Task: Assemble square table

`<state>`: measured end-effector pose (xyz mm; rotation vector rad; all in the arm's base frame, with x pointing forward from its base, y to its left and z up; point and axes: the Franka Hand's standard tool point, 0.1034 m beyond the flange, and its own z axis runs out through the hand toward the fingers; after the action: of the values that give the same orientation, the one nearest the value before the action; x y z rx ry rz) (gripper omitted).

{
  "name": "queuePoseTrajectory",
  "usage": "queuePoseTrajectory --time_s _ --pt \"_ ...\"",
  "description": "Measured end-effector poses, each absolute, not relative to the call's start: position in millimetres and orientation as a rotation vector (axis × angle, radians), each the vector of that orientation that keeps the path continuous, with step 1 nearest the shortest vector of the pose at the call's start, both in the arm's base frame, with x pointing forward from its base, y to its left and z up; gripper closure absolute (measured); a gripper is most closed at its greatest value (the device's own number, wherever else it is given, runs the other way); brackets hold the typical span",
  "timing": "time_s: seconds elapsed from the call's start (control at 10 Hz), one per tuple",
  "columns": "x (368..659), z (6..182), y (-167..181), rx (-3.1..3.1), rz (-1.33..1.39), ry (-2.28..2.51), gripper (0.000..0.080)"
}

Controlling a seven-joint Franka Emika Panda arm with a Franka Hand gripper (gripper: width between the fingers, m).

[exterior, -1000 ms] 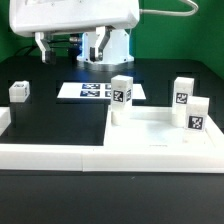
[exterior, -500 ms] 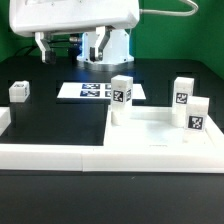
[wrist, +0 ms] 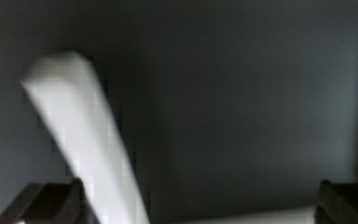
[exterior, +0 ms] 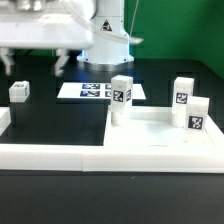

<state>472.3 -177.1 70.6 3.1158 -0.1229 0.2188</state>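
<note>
On the black table [exterior: 60, 120]: three legs [exterior: 121, 97] upright in tabletop [exterior: 160, 135] | gripper [wrist: 194, 200] jaws spread, empty | fourth leg [exterior: 19, 91] apart

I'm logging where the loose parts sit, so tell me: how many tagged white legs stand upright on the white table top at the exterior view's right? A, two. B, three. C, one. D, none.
B: three tagged legs stand on the table top, one near its far left corner and two by its right edge; a fourth leg sits apart on the black table.

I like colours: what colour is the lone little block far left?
White small tagged block, clearest in the exterior view.
</note>
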Motion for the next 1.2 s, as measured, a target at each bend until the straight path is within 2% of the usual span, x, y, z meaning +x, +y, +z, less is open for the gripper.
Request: queuePoseTrajectory --time_s 0.2,0.7,0.8,0.9,1.2 --pt "458 60.9 -225 3.06 0.145 0.197 0.015" --pt "456 55.4 -217 3.104 0.06 0.132 0.015" --pt "443 47.8 -211 3.173 -0.189 0.051 0.015" --pt "435 41.1 -219 3.154 -0.433 0.052 0.015" --pt "401 26.2 -227 3.031 -0.91 0.145 0.015"
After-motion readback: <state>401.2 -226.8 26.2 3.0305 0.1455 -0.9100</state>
